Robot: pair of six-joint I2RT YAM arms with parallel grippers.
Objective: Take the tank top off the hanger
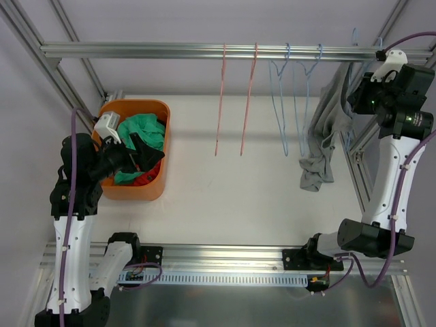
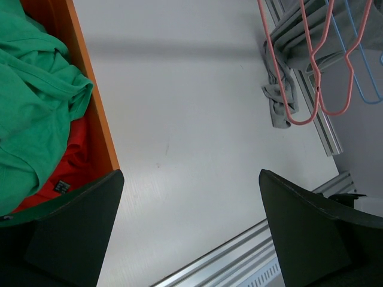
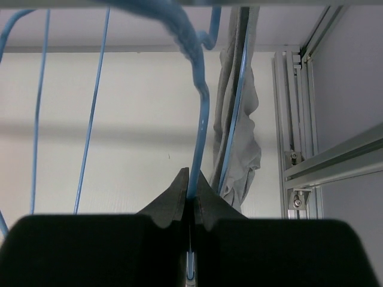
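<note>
A grey tank top (image 1: 325,129) hangs on a blue hanger (image 1: 353,35) at the right end of the rail, its lower end bunched near the table. It also shows in the right wrist view (image 3: 239,137) and the left wrist view (image 2: 276,101). My right gripper (image 1: 357,97) is up beside the tank top. In its wrist view the gripper (image 3: 191,186) is shut on the blue hanger wire (image 3: 202,107). My left gripper (image 1: 145,159) hovers over the orange bin (image 1: 158,109). It is open and empty in its wrist view (image 2: 191,230).
The orange bin (image 2: 90,78) holds green cloth (image 2: 36,95) and red cloth (image 2: 72,167). Two empty pink hangers (image 1: 235,102) and empty blue hangers (image 1: 294,102) hang on the rail (image 1: 170,50). Aluminium frame posts (image 1: 361,177) stand at the right.
</note>
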